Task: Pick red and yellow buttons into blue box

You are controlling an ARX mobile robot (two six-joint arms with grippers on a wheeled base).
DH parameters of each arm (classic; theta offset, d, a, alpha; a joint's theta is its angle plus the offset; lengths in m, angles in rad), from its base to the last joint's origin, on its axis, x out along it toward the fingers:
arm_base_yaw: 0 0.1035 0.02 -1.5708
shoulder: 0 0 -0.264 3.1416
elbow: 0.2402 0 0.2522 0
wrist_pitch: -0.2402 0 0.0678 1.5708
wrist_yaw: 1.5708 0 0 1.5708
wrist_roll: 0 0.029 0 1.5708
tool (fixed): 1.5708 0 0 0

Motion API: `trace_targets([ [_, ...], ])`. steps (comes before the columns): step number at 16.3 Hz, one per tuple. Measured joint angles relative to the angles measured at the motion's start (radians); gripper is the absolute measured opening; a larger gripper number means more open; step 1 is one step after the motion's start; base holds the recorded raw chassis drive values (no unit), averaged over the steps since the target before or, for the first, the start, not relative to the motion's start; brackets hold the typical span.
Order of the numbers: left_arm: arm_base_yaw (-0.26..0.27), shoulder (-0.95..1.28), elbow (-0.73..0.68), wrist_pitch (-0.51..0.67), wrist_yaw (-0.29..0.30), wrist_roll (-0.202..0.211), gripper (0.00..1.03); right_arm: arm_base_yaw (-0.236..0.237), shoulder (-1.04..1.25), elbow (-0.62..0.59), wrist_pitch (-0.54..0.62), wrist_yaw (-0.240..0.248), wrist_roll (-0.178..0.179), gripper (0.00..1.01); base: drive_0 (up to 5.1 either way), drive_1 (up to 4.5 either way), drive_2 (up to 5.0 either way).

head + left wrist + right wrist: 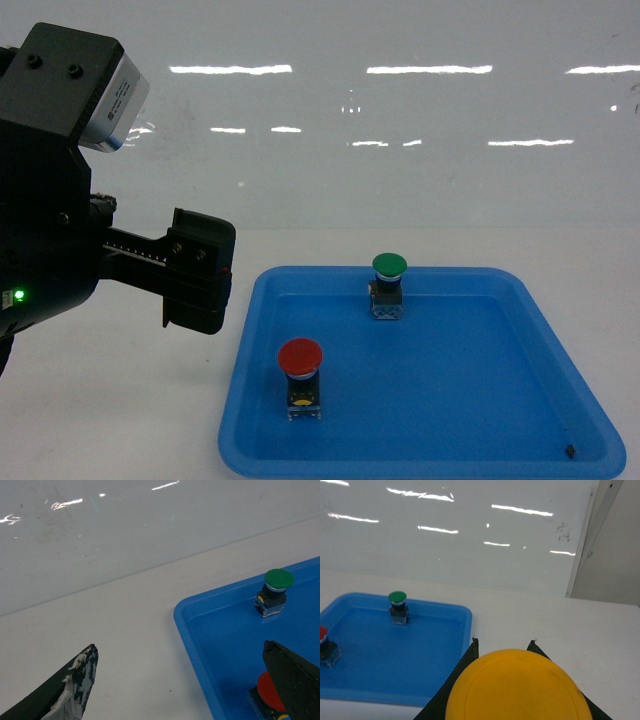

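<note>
The red button (300, 358) stands upright at the front left of a shallow blue tray (470, 455); it also shows in the left wrist view (270, 694) and at the right wrist view's left edge (322, 635). My left gripper (200, 272) hovers left of the tray, open and empty (179, 647), and its right finger (295, 680) hides part of the red cap. The yellow button (517, 692) fills the bottom of the right wrist view, with my right gripper (504, 644) shut on it, above bare table right of the tray. The blue box is the tray.
A green-capped button (389, 268) stands at the tray's back edge. A small dark speck (570, 451) lies in the tray's front right corner. A glossy white wall (400, 120) rises behind the white table (120, 420).
</note>
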Motion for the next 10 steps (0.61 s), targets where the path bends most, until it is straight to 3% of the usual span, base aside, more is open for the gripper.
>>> trace_targets([
  [2, 0.000, 0.000, 0.000, 0.000, 0.000, 0.000, 0.98, -0.008, 0.004, -0.003, -0.018, -0.013, -0.030, 0.25, 0.0, 0.00, 0.0],
  [6, -0.006, 0.000, 0.005, -0.028, 0.004, -0.001, 0.98, -0.007, 0.003, -0.003, -0.017, -0.013, -0.039, 0.25, 0.0, 0.00, 0.0],
  [10, -0.048, 0.061, 0.127, -0.195, 0.057, -0.064, 0.98, -0.007, 0.003, -0.003, -0.017, -0.013, -0.039, 0.25, 0.0, 0.00, 0.0],
])
